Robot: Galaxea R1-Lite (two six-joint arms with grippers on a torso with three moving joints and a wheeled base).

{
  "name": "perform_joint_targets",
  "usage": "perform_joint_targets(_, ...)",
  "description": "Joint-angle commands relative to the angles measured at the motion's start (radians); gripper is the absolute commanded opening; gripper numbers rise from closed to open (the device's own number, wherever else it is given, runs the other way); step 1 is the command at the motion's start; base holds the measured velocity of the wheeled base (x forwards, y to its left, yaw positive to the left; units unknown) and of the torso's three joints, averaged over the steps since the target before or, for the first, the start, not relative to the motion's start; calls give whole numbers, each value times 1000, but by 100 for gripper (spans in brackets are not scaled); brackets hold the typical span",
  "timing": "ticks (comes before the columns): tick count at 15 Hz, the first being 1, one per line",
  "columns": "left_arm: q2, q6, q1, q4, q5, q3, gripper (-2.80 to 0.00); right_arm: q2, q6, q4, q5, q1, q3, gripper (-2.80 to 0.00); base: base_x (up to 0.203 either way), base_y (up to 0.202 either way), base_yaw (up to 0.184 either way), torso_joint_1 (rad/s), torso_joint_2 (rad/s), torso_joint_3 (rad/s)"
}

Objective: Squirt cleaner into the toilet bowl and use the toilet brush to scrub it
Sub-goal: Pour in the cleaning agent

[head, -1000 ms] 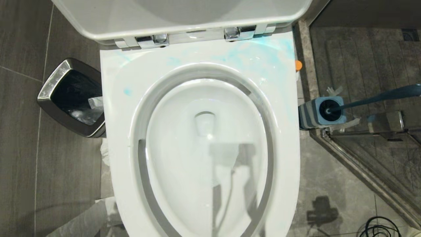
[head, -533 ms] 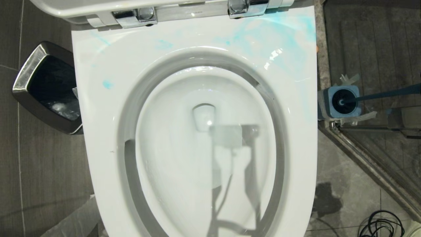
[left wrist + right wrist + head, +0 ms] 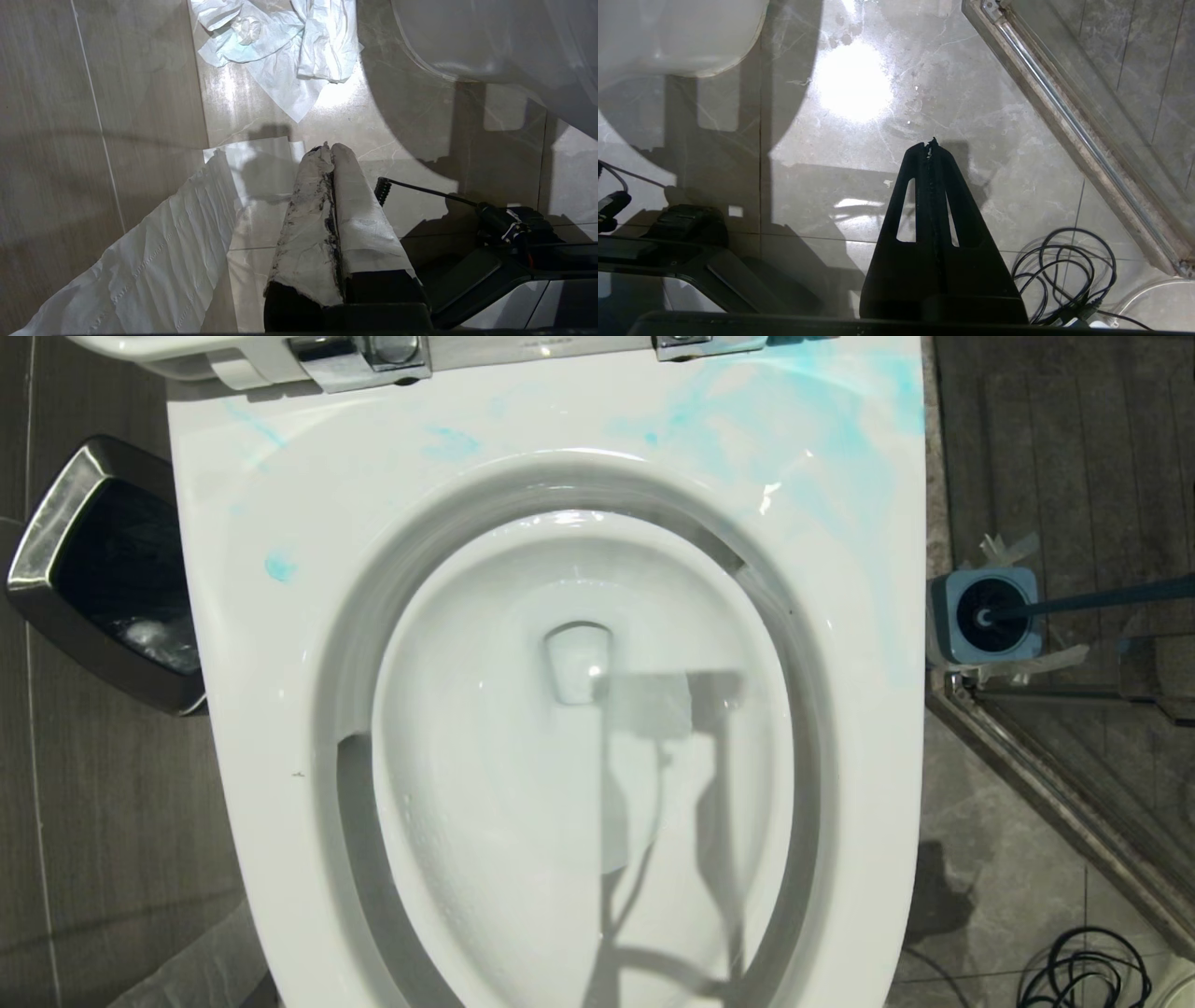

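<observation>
A: Going left to right in the head view, we have one steel-rimmed bin (image 3: pixel 89 569) at the left edge, then the one toilet bowl (image 3: pixel 551 709) filling the middle, its seat (image 3: pixel 252 644) smeared with turquoise along the top and upper right.

B: And at the right edge we see one blue-and-grey holder (image 3: pixel 982 616) with the toilet brush (image 3: pixel 1102 599) standing in it, handle running off the right side. At the lower right corner lies one coil of black cable (image 3: pixel 1083 971). We cannot find the cleaner bottle in any view.

A: Neither gripper shows there. Only the wrist views give us those. In the left wrist view the left gripper (image 3: pixel 331 149), wrapped in white paper, has its fingers pressed together, holding nothing, over the floor.

B: That view also shows tissue: a crumpled wad (image 3: pixel 280 42) at the top, a flat sheet (image 3: pixel 140 270) at lower left.

A: In the right wrist view the right gripper (image 3: pixel 930 143) is likewise closed and empty above the tiles, with the cable (image 3: pixel 1069 266) at lower right and a shower-door rail (image 3: pixel 1073 121) crossing the upper right.
</observation>
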Motion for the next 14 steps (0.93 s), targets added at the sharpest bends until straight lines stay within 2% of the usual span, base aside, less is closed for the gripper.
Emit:
perform_joint_targets(1,2,-3,0,-3,-1,1,-280,1,1,0,5,0,0,-280,0,0,0,0,0,0)
perform_joint_targets(5,2,-15,0,-31,2,9,-280,5,1,18,-11,0,-9,-280,0,0,0,0,0,0)
perform_joint_targets(9,2,-15,0,-31,2,9,-280,75,-19,230,-26,0,-126,-280,0,0,0,0,0,0)
perform_joint_targets(12,2,-15,0,-31,2,9,-280,385,25,264,-36,0,-264,-280,0,0,0,0,0,0)
perform_joint_targets(14,2,-15,0,-31,2,9,-280,644,51,200,-29,0,-344,-280,0,0,0,0,0,0)
